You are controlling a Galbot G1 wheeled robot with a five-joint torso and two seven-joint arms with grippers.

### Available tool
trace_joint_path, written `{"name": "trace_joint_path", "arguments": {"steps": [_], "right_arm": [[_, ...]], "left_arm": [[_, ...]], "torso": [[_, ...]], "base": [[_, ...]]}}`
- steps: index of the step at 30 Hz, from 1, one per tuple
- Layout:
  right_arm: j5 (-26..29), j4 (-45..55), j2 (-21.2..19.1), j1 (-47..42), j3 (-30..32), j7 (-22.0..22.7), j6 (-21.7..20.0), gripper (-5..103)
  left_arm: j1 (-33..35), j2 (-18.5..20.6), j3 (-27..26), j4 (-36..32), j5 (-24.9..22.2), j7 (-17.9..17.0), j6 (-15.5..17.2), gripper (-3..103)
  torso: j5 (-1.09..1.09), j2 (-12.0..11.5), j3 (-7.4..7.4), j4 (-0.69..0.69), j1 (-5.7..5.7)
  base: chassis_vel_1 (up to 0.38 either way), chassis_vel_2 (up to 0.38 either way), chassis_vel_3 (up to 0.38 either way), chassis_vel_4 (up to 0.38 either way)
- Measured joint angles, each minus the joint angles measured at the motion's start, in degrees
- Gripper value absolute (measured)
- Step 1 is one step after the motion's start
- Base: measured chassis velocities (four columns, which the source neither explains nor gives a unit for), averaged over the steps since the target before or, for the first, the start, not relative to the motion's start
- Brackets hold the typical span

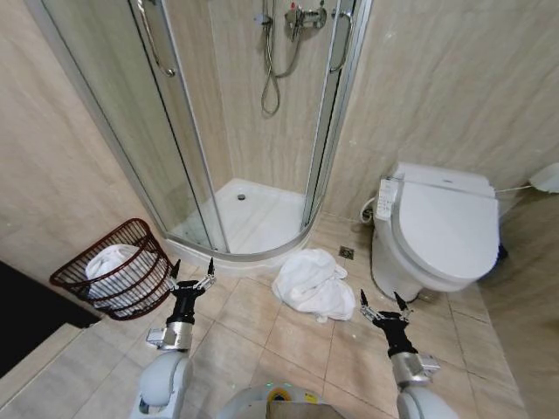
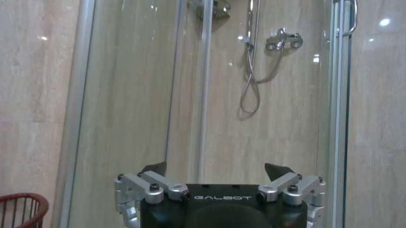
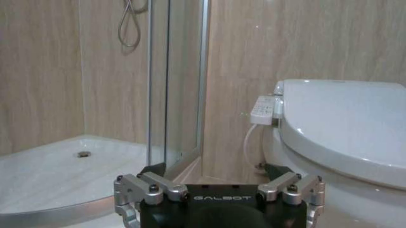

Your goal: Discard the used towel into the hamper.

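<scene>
A crumpled white towel (image 1: 313, 285) lies on the tiled floor in front of the shower, between my two arms. The hamper (image 1: 118, 269), a dark reddish-brown wire basket, leans against the left wall with something white inside it; its rim (image 2: 24, 206) also shows in the left wrist view. My left gripper (image 1: 192, 269) is open, raised just right of the hamper and left of the towel. My right gripper (image 1: 382, 301) is open too, held up right of the towel near the toilet base. Neither holds anything.
A glass shower enclosure (image 1: 210, 131) with a white tray (image 1: 253, 214) stands ahead. A white toilet (image 1: 441, 231) sits at the right, with a floor drain (image 1: 347, 253) beside it. Tiled floor lies open in the foreground.
</scene>
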Motion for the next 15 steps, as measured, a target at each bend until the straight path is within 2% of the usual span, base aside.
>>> {"name": "trace_joint_path", "arguments": {"steps": [15], "right_arm": [[0.8,-0.7,-0.6,0.0,0.5,0.1,0.7,100]], "left_arm": [[0.0,-0.5,0.2,0.1,0.8,0.0,0.2,100]], "torso": [[0.01,0.0,-0.01,0.00,-0.01]], "base": [[-0.061,0.065,0.066,-0.057]]}}
